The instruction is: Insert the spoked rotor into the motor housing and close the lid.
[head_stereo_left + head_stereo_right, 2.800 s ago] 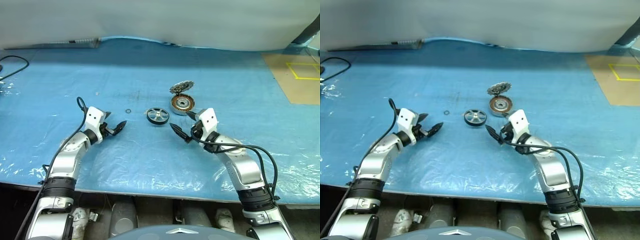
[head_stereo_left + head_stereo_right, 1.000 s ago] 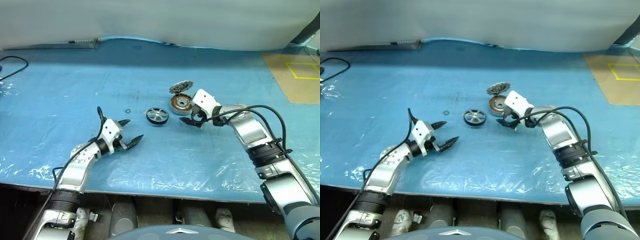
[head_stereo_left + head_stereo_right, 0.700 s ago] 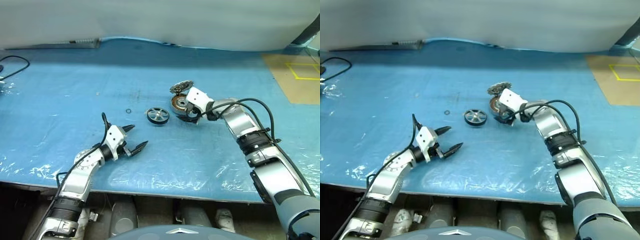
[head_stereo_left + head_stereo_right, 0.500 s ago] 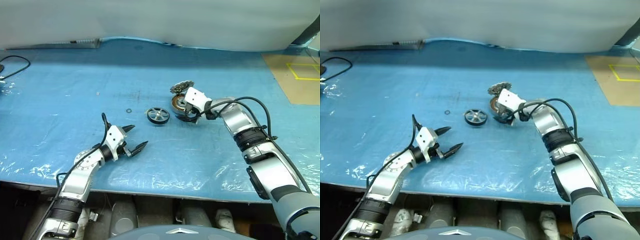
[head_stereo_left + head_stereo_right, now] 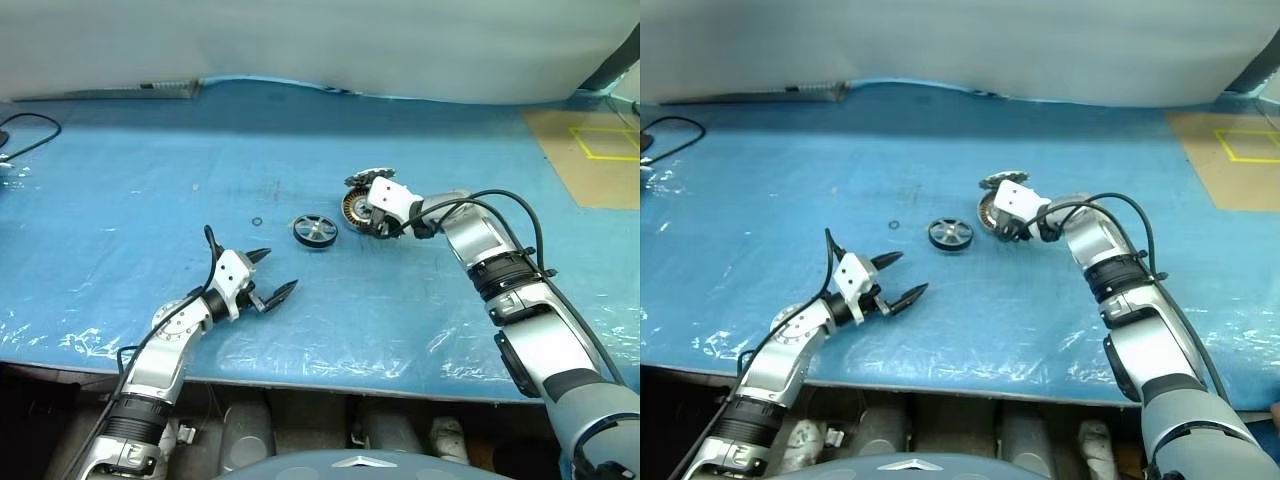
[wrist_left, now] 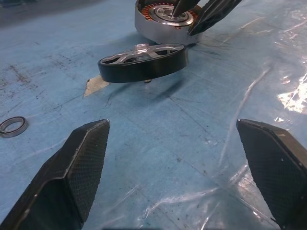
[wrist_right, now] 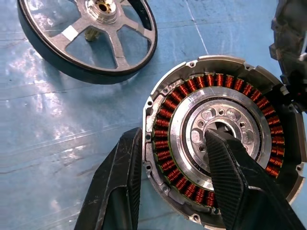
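The housing (image 7: pixel 218 141) sits on the blue worktop (image 5: pixel 150 180) around its middle, a little toward the far edge, with its ring of copper windings facing up. The lid (image 5: pixel 366 176) stands tilted up at the housing's far rim, open. Just beside the housing, on the robot's left of it, lies the rotor (image 5: pixel 315 230), flat on the sheet and apart from the housing.

The right gripper (image 7: pixel 175 158) is at the housing. In the right wrist view one finger (image 7: pixel 230 167) reaches down into the silver centre, while the other lies outside the near rim, so the fingers straddle the winding ring. They look closed on the housing's wall, though real contact on the outer side is hard to judge.

The left gripper (image 5: pixel 268 276) hovers nearer the worktop's front edge, well apart from the rotor, spread wide and empty. A small ring (image 5: pixel 257 222) lies on the sheet, on the robot's left of the rotor.
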Motion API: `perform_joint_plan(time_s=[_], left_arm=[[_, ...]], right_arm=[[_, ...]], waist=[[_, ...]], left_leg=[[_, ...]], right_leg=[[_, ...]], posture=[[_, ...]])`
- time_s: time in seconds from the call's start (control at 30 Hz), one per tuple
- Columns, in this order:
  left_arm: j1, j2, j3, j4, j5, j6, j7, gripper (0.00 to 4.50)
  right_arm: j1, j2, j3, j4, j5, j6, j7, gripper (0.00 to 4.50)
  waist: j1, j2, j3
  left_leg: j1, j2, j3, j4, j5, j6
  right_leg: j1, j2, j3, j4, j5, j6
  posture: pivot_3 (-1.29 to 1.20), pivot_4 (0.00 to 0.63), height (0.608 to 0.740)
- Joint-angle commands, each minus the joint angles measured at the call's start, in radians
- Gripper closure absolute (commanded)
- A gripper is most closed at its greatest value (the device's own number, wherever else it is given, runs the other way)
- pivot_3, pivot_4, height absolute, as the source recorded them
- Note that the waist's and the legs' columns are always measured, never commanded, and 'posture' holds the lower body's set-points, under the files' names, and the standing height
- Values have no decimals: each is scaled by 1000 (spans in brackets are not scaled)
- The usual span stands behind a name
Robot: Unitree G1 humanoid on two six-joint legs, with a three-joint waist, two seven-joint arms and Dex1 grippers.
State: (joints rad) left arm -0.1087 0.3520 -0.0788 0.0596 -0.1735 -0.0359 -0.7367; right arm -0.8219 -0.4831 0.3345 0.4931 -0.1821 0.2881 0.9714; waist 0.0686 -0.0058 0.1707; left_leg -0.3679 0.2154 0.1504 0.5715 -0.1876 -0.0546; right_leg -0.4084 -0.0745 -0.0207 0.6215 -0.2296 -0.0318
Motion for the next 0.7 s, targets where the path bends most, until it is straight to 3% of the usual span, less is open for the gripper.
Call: perform_joint_plan(time_s=[0.03,0.33,0.57,0.7], left_arm=[[-3,1,-2,-21,1,-18,3,0],[3,-2,-2,-18,-1,-20,7,0],[-5,-5,-6,-8,-1,-19,4,0],[-12,-6,-9,-1,-1,-19,0,0]], right_arm=[[83,-3,29,-125,24,124,71,2829],[273,-13,41,-546,65,438,60,2831],[307,-1,57,-664,73,530,10,2831],[285,-8,29,-676,80,549,-24,1498]], waist=[[0,0,0],[1,0,-1],[0,0,-1],[0,0,-1]], left_leg=[[0,0,0,0,0,0],[2,0,0,-2,0,0],[4,0,0,-2,0,-1],[4,0,0,-3,0,-1]], right_leg=[[0,0,0,0,0,0],[2,0,0,-1,0,0],[2,0,1,-1,-1,0],[2,0,1,-2,-1,0]], posture=[[0,150,740],[0,150,740],[0,150,740],[0,150,740]])
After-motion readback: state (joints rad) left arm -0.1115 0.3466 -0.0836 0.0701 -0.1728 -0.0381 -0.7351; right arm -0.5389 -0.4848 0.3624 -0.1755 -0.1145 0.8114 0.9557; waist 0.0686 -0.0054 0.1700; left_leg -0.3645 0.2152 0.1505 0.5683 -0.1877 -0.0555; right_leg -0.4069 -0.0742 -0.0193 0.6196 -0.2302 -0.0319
